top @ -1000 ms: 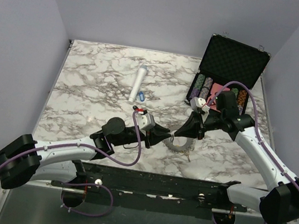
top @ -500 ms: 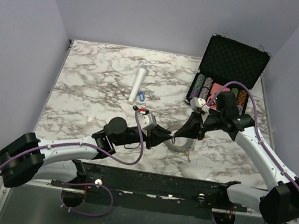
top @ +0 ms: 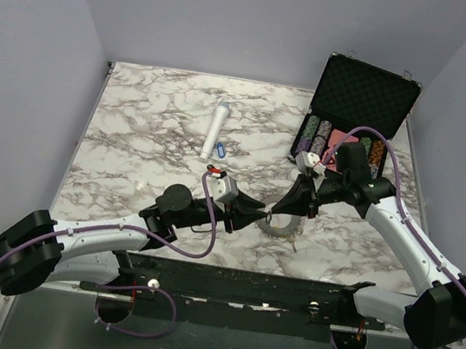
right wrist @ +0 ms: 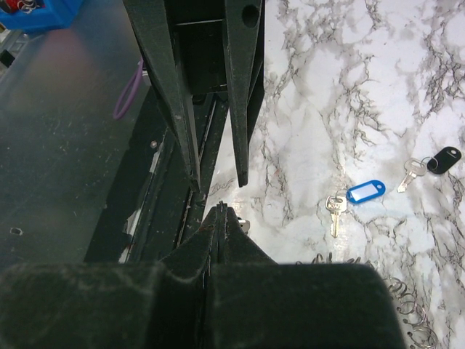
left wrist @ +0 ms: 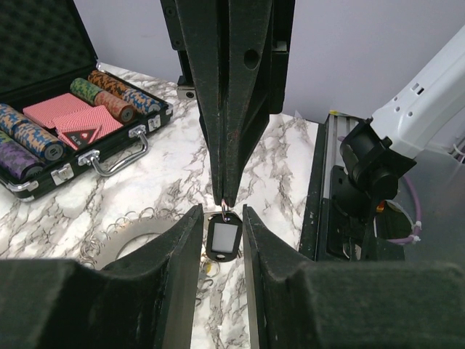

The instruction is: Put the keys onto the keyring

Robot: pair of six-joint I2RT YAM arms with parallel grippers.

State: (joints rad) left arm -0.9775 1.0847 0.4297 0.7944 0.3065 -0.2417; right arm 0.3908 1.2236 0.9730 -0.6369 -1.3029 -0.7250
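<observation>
A black-tagged key point(left wrist: 222, 238) is held in the air by its small loop in the closed right gripper point(left wrist: 224, 201). The left gripper point(left wrist: 221, 212) is parted on either side of the tag, apparently without touching it. The keyring point(left wrist: 125, 231) lies flat on the table point(left wrist: 182, 167) just beside, and a blue-tagged key point(right wrist: 363, 193) is left farther off. The key is judged next to be taken over by the left gripper, which calls for it to close on the tag before the right gripper lets go. Compared with a second ago, only a slight shift of the left arm is noted.
</observation>
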